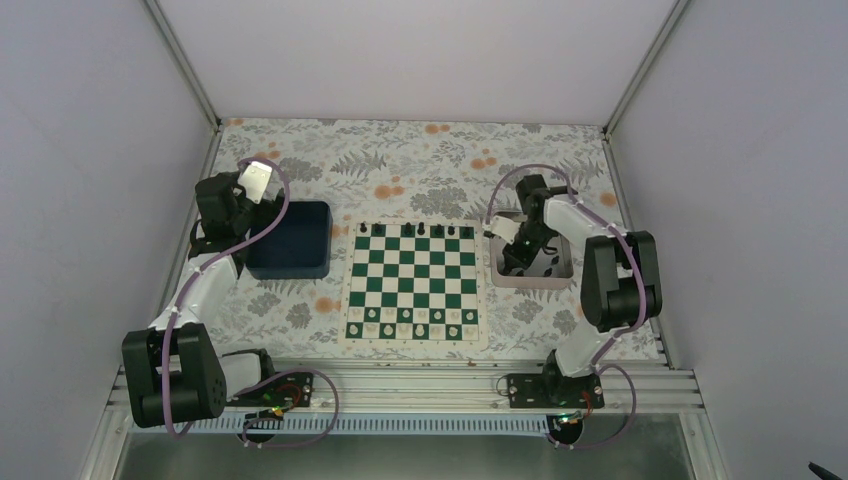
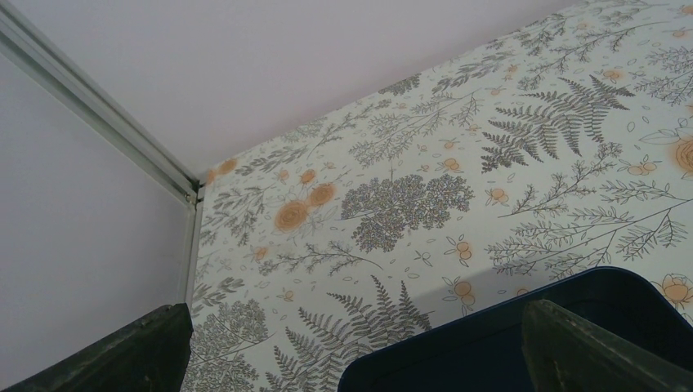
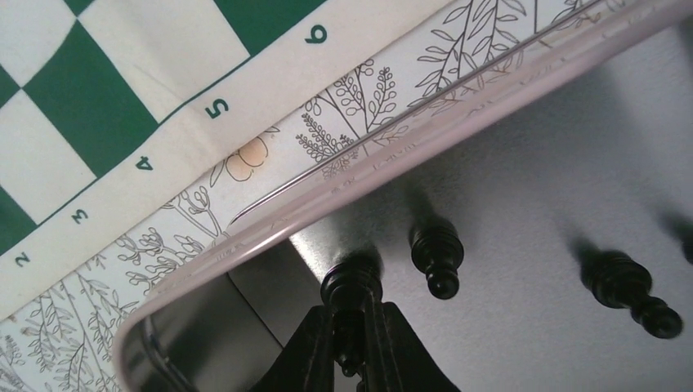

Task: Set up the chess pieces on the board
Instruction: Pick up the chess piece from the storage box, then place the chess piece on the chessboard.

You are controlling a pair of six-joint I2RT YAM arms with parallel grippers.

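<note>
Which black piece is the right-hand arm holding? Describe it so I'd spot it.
Find the silver tray right of the green-and-white board. A few black pieces sit loose in it; the held piece is the one closest to the tray's board-side rim. Only it is pinched by the right gripper.

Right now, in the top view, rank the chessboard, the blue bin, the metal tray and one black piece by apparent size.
1. chessboard, clearly largest.
2. blue bin and metal tray: about alike, and the tray is partly hidden, so I won't rank them.
3. black piece on the far row, smallest.
</note>
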